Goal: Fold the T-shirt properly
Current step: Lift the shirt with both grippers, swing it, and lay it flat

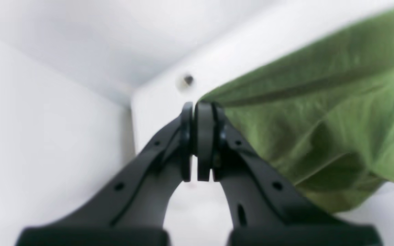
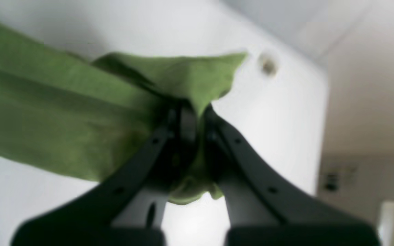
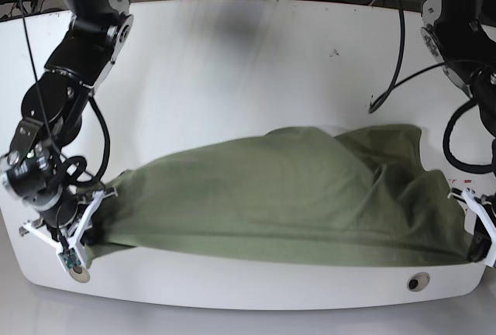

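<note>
Two black jointed arms are showing glossy rounded housings, looped black cables and white brackets near the wrists; the matte black jaws are showing small screw holes.

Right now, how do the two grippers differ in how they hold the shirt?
The right gripper has a bunch of the T-shirt wedged between its fingers, with cloth spilling out below. The left gripper looks pressed almost shut, with cloth only at its tip edge. In the base view the right gripper sits at the shirt's left end, the left gripper at its right end. Both are low, near the table's front edge.
</note>
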Robot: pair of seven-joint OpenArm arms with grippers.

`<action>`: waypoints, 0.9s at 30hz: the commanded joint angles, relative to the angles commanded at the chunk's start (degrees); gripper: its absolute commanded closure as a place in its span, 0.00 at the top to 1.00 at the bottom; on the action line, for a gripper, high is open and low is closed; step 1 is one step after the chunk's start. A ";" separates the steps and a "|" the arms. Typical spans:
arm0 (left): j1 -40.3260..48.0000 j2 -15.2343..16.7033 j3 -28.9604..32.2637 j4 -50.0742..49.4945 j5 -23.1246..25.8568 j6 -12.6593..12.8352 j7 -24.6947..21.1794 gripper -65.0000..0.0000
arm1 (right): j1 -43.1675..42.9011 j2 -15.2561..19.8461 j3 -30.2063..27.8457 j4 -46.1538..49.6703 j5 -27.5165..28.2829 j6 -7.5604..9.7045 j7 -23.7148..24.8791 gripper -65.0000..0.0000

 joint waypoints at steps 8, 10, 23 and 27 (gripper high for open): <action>-15.12 -3.69 5.10 -1.23 0.09 0.00 0.00 0.00 | 14.95 3.96 -7.74 -2.73 -0.09 0.00 -1.05 0.02; -19.25 -3.69 6.24 -1.85 0.18 0.00 0.00 0.00 | 18.99 4.84 -9.05 -3.78 0.00 0.00 -1.05 0.02; -25.32 -3.69 13.54 -3.87 2.90 0.00 0.00 0.00 | 25.14 8.62 -12.66 -1.67 -0.09 0.00 -3.78 0.02; -17.85 -3.69 13.27 -3.69 2.90 0.00 -0.09 0.00 | 15.03 8.53 -8.70 3.08 0.00 0.00 -4.13 0.02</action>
